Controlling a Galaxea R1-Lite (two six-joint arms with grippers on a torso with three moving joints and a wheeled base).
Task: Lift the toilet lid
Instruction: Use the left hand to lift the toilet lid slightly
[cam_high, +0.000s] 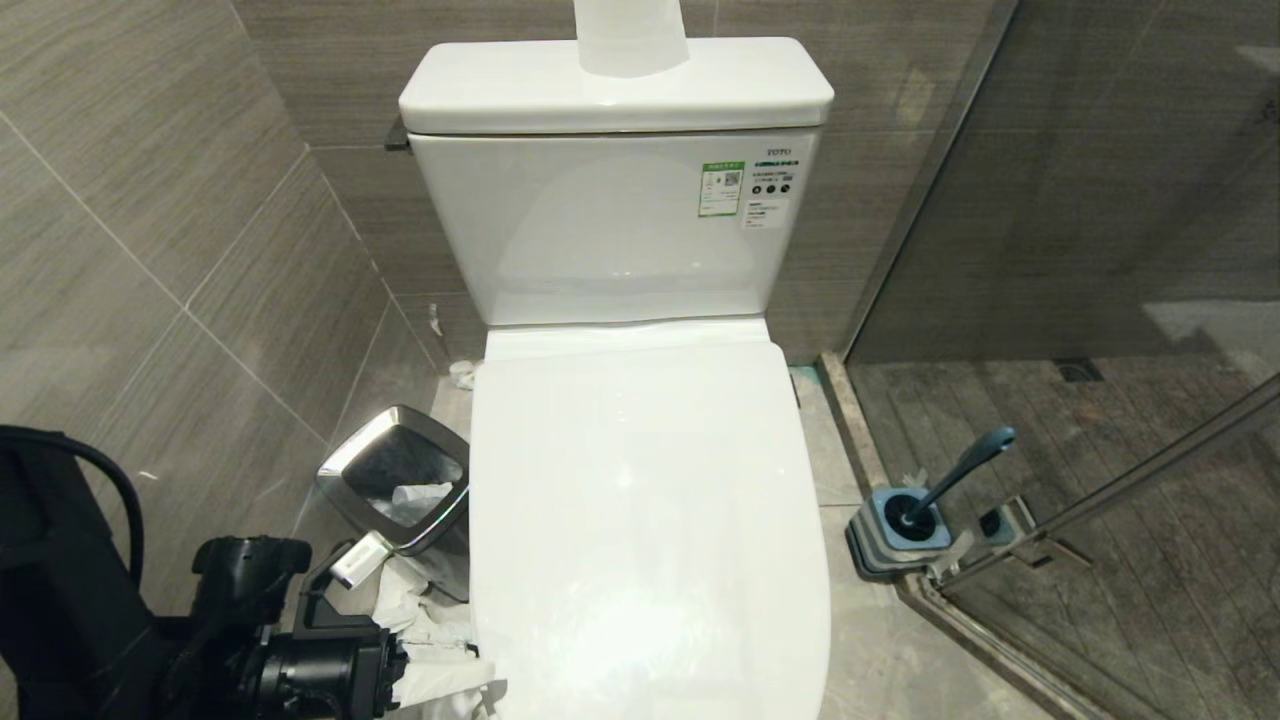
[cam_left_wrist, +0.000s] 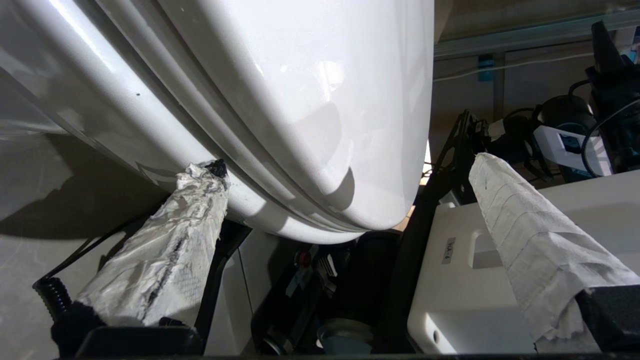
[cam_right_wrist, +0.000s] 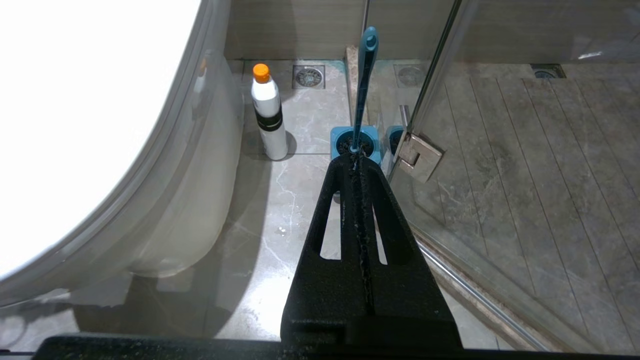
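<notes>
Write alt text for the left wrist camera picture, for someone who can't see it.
The left gripper, its two paper-wrapped fingers spread wide open, sits low at the front edge of the closed glossy white plastic toilet lid, one finger tip against the underside of the white rim. Beyond the other finger lie parts of the robot's white base and dark cables.

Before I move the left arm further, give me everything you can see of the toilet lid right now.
The toilet lid is glossy white plastic, an elongated oval with a straight hinged end by the tank. It lies shut and flat over the bowl, reflecting glare. From the left wrist view its rounded front edge overhangs stacked rims. The left gripper is open at its front left edge, one paper-wrapped finger touching or almost touching the rim just under the lid, the other finger clear of it.
</notes>
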